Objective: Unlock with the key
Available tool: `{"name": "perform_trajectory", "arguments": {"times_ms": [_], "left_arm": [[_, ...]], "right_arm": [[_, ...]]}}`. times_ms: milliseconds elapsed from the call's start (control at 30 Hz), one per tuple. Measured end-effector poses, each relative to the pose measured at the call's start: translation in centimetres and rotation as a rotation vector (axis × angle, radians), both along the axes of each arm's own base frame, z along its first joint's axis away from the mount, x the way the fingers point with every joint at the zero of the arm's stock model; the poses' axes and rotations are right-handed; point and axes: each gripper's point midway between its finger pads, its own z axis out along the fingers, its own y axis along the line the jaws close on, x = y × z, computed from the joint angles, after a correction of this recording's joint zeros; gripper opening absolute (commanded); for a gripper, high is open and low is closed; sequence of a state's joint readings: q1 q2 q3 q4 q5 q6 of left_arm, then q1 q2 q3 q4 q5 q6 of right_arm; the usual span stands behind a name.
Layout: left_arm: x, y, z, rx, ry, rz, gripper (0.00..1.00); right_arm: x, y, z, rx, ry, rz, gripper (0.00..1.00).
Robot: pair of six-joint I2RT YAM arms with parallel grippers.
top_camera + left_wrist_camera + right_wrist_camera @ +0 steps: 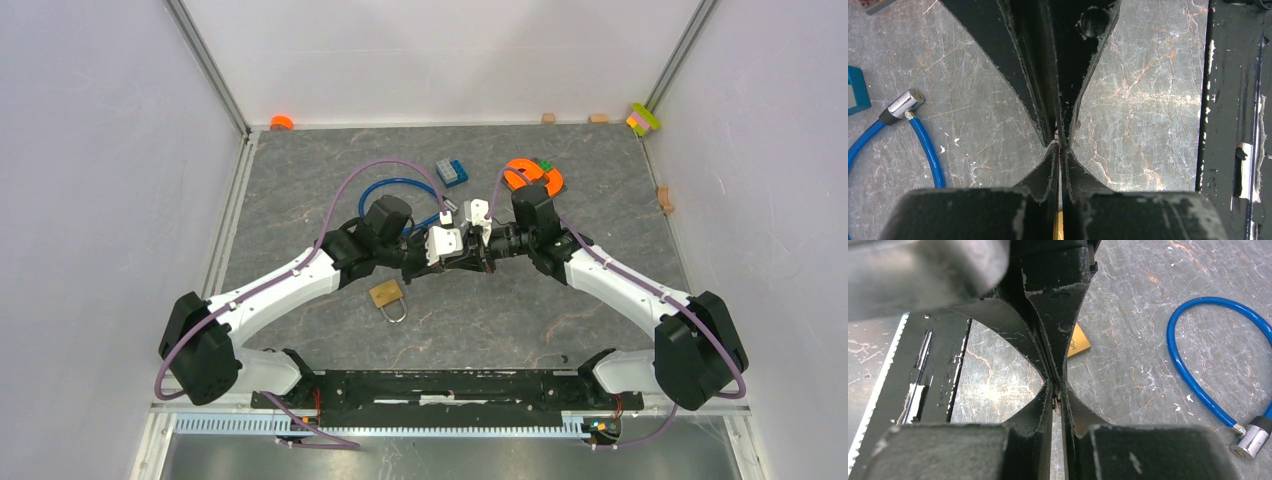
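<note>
Left pincer (1060, 150), right pincer (1055, 390) clenched tip-to-tip, contents hidden; a mistimed release could drop any key onto the worktop (500, 325).

1. This is a robotics lab test cell: plain white panels (100, 150) in aluminium struts (210, 65) close off the left, right and top of the frame.
2. A grey marble-patterned tabletop (560, 320) fills the middle.
3. The left arm (280, 290) and the right arm (620, 285) rise from a black rail (450, 385) at bottom centre.
4. Stray coloured blocks (643, 119) sit at the upper right.
</note>
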State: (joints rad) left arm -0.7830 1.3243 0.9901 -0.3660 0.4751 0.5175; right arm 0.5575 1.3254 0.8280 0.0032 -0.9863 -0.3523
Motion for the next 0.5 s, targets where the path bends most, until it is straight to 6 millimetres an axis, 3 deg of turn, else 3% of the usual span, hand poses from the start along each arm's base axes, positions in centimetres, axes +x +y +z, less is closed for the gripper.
{"name": "perform_trajectory", "arguments": {"times_ms": [233,500], "left_arm": [[-0.04,0.03,-0.06,0.002,0.001,0.0,0.02],[-0.18,0.15,-0.28,0.01,0.008,0.0,0.02]], "right_arm": [[-0.06,0.04,-0.26,-0.011,-0.013,0.002,0.17],[-0.12,-0.01,-0.58,-0.026,-0.022,0.004,0.0]]}}
